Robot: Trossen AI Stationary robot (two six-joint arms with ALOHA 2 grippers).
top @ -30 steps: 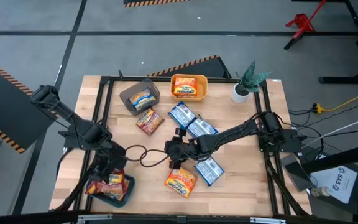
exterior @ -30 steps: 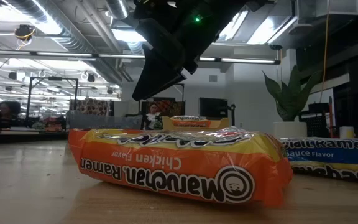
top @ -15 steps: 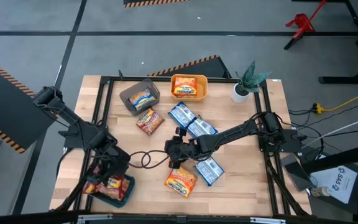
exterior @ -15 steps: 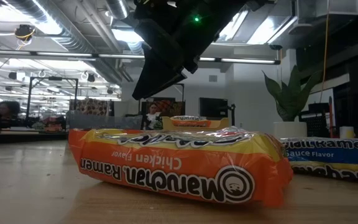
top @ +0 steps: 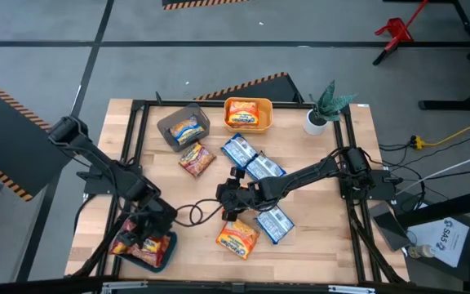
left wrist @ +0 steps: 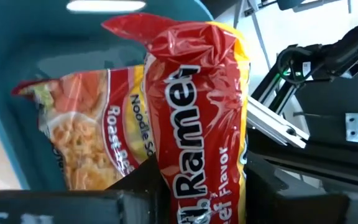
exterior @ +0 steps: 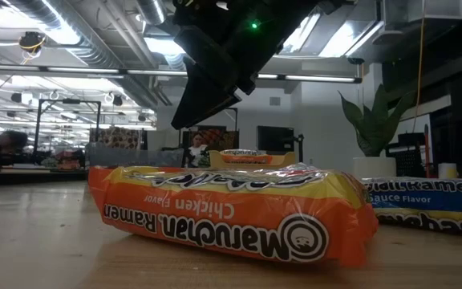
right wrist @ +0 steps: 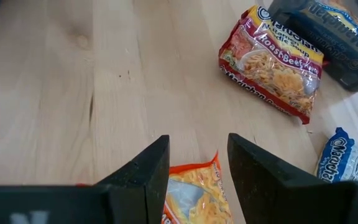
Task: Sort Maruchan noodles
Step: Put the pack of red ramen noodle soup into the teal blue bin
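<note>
High view: the left gripper (top: 147, 237) hangs over the teal bin (top: 165, 252) at the near left corner of the table. It is clamped on a red packet (top: 128, 243) above that bin. The right gripper (top: 233, 198) sits near the table's centre. An orange packet (top: 237, 236) lies just nearer than it, a blue packet (top: 274, 222) to the right. More blue packets (top: 250, 159) lie farther off. A red-pink packet (top: 196, 159) lies slightly left of centre, below the grey bin (top: 173, 122). The yellow-orange bin (top: 249, 124) stands at the far edge.

Low view: the orange packet (exterior: 231, 210) lies flat, long axis across the picture, with a dark gripper (exterior: 215, 60) well above it.

Left wrist view: the red packet (left wrist: 194, 118) stands on end between the fingers, over the teal bin (left wrist: 36, 50), which already holds another packet (left wrist: 86, 130).

Right wrist view: the fingers (right wrist: 142, 177) stand apart and empty. The orange packet (right wrist: 188, 196) shows directly between them. Judgement: the right arm is nearest; a straight descent should meet it.
</note>
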